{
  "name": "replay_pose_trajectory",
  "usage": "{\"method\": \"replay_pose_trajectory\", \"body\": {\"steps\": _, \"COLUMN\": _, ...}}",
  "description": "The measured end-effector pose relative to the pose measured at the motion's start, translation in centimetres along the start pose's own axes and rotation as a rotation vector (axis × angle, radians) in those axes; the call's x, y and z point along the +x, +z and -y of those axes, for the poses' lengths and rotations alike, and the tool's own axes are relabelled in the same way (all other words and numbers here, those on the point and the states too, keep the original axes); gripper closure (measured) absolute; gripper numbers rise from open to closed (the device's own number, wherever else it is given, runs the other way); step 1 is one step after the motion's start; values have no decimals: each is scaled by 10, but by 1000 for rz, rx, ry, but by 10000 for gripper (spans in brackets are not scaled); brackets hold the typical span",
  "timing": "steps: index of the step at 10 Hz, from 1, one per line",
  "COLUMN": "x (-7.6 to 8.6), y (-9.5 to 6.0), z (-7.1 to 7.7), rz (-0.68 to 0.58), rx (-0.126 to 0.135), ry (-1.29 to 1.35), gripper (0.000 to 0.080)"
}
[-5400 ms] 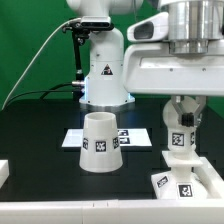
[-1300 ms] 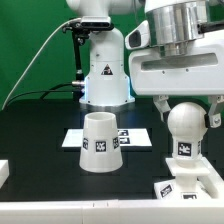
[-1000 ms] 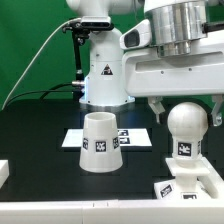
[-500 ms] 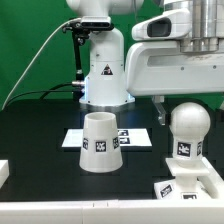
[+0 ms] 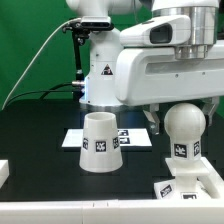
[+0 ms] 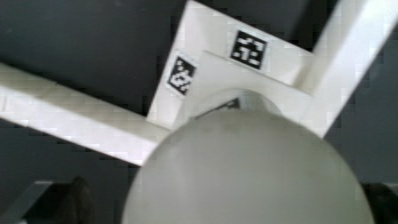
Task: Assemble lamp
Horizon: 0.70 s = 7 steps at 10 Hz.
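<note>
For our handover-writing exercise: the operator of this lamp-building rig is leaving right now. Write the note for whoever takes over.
Arm: the gripper looks open, with its jaws either side of the bulb head and the right one against it.
Parts: the bulb stands upright on the base, at the exterior view's right. The shade stands alone on the table, wide end down, in front of the marker board.
Done: bulb set on base; I cannot tell whether it is fully seated.
Left: grip the bulb and turn it in, lift clear, fetch the shade, place it over the bulb.
</note>
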<state>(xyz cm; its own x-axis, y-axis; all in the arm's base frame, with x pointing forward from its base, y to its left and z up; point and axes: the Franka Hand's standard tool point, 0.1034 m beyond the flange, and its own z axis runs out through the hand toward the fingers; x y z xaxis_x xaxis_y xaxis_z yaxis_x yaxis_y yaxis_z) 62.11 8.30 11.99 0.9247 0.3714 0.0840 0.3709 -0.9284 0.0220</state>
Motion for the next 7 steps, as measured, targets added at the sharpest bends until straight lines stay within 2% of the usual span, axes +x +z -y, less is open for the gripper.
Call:
{"method": "replay_pose_trajectory", "body": {"steps": 1, "x": 0, "y": 0, "z": 0, "rz": 0, "rx": 0, "ry": 29, "gripper": 203}}
{"method": "replay_pose_trajectory", "body": {"steps": 2, "x": 0, "y": 0, "z": 0, "rz": 0, "rx": 0, "ry": 30, "gripper": 226}}
{"method": "replay_pose_trajectory", "body": {"steps": 5, "x": 0, "y": 0, "z": 0, "rz": 0, "rx": 1, "ry": 233, "gripper": 225}}
{"method": "replay_pose_trajectory", "body": {"steps": 6, "x": 3, "y": 1, "z": 3, "rz": -15, "rx": -7, "ry": 405, "gripper": 225}}
{"method": "replay_pose_trajectory", "body": {"steps": 7, "x": 4, "y": 1, "z": 5, "rz": -20, "rx": -26, "ry": 528, "gripper": 225}}
